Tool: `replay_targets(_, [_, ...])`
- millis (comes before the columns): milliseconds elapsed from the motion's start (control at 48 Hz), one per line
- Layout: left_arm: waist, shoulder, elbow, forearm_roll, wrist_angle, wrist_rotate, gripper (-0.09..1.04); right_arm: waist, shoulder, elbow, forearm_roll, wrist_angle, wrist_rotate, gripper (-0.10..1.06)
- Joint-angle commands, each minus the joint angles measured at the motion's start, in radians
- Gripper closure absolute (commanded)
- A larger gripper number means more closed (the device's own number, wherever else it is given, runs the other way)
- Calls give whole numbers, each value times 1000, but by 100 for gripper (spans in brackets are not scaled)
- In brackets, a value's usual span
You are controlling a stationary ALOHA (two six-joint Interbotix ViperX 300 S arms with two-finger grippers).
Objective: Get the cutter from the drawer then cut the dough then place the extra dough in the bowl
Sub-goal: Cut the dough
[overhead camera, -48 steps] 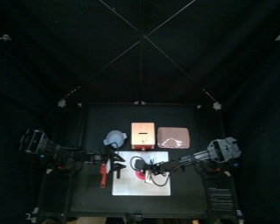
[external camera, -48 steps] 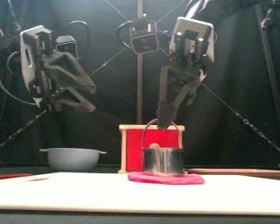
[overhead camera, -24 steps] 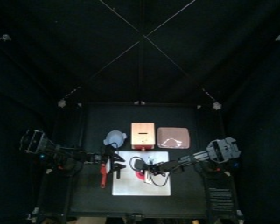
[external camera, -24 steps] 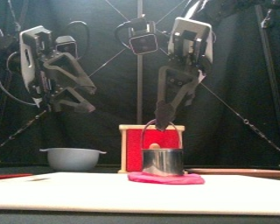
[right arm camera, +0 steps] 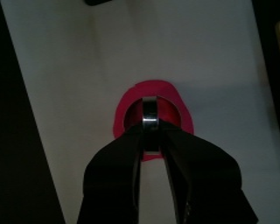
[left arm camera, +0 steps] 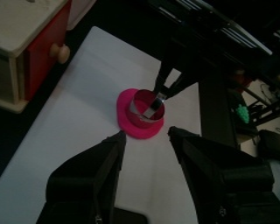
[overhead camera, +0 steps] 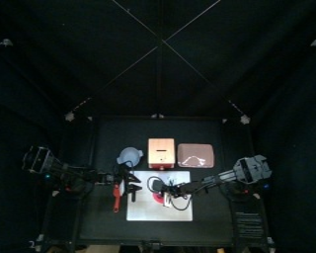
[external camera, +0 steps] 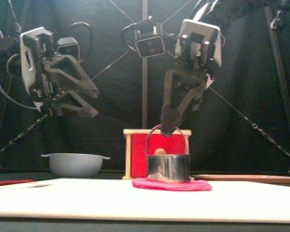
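A round metal cutter (external camera: 169,166) stands on a flat pink dough disc (external camera: 172,184) on the white cutting board (external camera: 62,195). My right gripper (external camera: 169,128) reaches down from above and is shut on the cutter's wire handle. In the right wrist view its jaws meet over the cutter (right arm camera: 150,117) and the dough (right arm camera: 154,98). My left gripper (left arm camera: 143,144) hangs open above the board (left arm camera: 95,96), apart from the dough (left arm camera: 136,127) and cutter (left arm camera: 146,109), with nothing between its fingers. In the top view the dough (overhead camera: 161,192) lies mid-board.
The wooden box (external camera: 141,136) with its red drawer front (left arm camera: 43,57) stands behind the board. A blue-grey bowl (external camera: 75,163) sits to the back left and a pink tray (overhead camera: 197,155) to the back right. A red object (overhead camera: 118,198) lies at the board's left edge.
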Motion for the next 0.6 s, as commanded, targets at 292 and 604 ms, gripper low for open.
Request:
replay_targets(292, [0,-3,-9,0,-9,2,12,-11,-14,25,37,3,2,41])
replay_targets(604, [0,-3,-9,0,-11,2,12,-15,-14,41,48,2,2,41])
